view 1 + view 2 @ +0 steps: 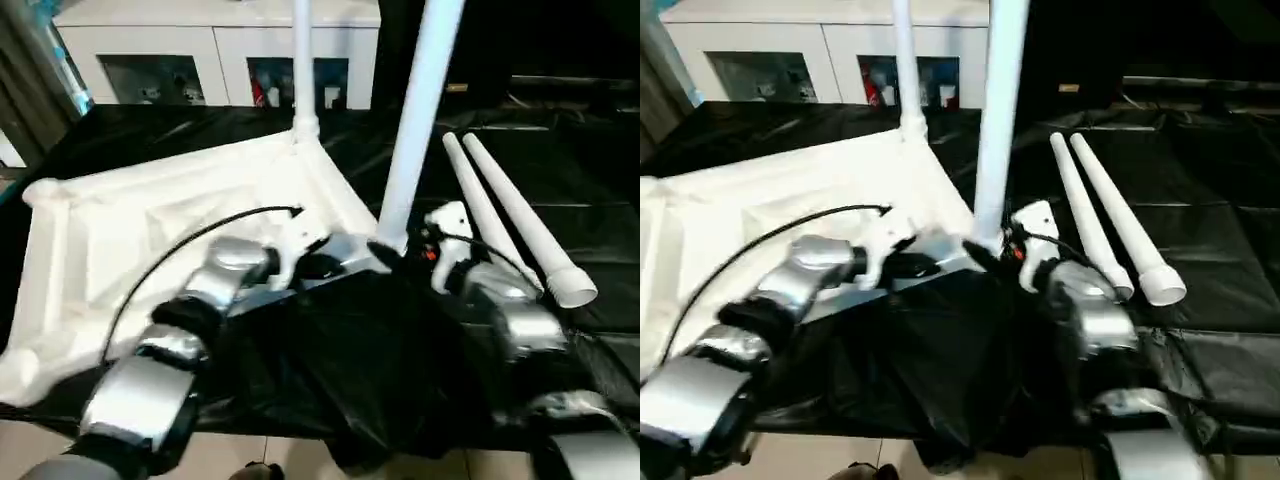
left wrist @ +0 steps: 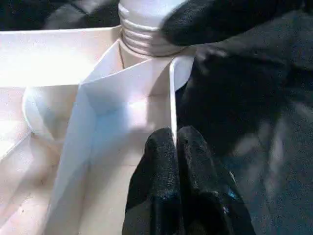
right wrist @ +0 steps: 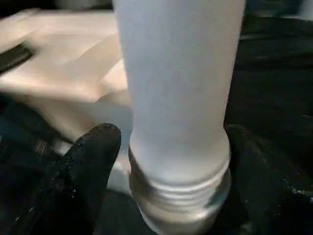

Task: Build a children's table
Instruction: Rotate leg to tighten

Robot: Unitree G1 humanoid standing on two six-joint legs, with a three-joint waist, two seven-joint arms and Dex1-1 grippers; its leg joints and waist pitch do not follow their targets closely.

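Observation:
The white tabletop (image 1: 150, 230) lies upside down on the black-draped work table. One leg (image 1: 300, 60) stands in its far corner socket. A second leg (image 1: 415, 120) rises slightly tilted from the near right corner socket, its threaded end (image 3: 181, 196) showing above the socket. My right gripper (image 3: 171, 142) is open around this leg's base, one finger (image 3: 93, 166) a little clear of it. My left gripper (image 2: 175, 139) is shut on the tabletop's thin rim wall (image 2: 172, 98) just beside that socket. Two more legs (image 1: 505, 225) lie side by side on the right.
A loose fold of black cloth (image 1: 360, 370) bunches at the table's front edge between my forearms. White cabinets (image 1: 180, 50) stand behind the table. A black cable (image 1: 190, 245) arcs over my left wrist. Pale floor (image 1: 250, 455) shows below the edge.

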